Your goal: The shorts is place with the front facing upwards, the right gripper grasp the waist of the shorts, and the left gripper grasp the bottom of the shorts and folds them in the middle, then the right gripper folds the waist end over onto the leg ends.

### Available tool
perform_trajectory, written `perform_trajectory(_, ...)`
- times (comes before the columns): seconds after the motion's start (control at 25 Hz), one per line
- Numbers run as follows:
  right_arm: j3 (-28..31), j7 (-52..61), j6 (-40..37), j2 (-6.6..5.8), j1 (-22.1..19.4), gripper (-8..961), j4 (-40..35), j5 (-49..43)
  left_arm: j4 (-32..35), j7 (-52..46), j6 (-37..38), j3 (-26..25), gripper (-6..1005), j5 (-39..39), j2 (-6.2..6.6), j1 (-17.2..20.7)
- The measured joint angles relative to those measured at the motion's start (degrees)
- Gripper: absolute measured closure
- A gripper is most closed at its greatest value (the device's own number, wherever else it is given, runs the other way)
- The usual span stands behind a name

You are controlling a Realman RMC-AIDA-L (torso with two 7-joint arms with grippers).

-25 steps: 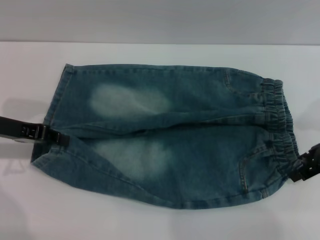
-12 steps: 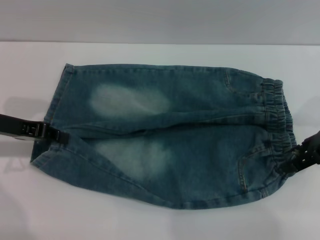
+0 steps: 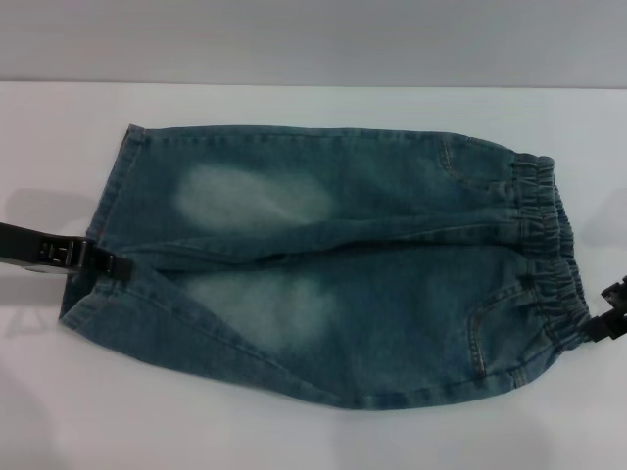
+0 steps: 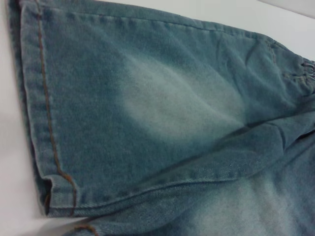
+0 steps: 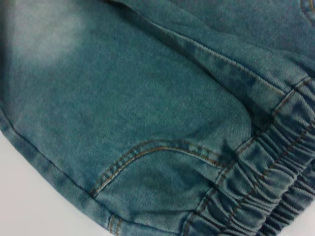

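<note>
Resting my left gripper (image 3: 110, 264) at the shorts (image 3: 333, 264) hems, right gripper (image 3: 609, 315) beside the waistband; I cannot tell either grip.

The left gripper (image 3: 120, 265) reaches in low from the left, while the right gripper (image 3: 600, 327) sits at the right edge.

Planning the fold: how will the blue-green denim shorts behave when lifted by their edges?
The blue-green denim shorts will probably drape and sag rather than hold shape, since soft creases run between the legs. The gathered elastic waistband looks bunchy, so likely thicker to pinch than the flat stitched hems.
</note>
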Motion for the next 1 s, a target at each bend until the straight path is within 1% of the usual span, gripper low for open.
perform_trajectory(0.12,-0.31,0.02,-0.15,0.10,0.12,273,0.21,-0.15,0.02,0.04,0.01,0.06,983,0.03,0.00,0.00)
perform_trajectory(0.28,-2.67,0.37,-0.23,0.65,0.14,273,0.36,-0.19,0.04,0.05,0.03,0.07,982,0.03,0.00,0.01)
perform_trajectory(0.4,-3.97,0.88,-0.26,0.79,0.06,273,0.34,-0.20,0.06,0.06,0.00,0.07,982,0.02,0.03,0.01)
perform_trajectory(1.0,-4.31,1.08,0.21,0.87,0.35,301,0.51,-0.27,-0.17,0.06,-0.68,0.06,982,0.06,-0.23,-0.13)
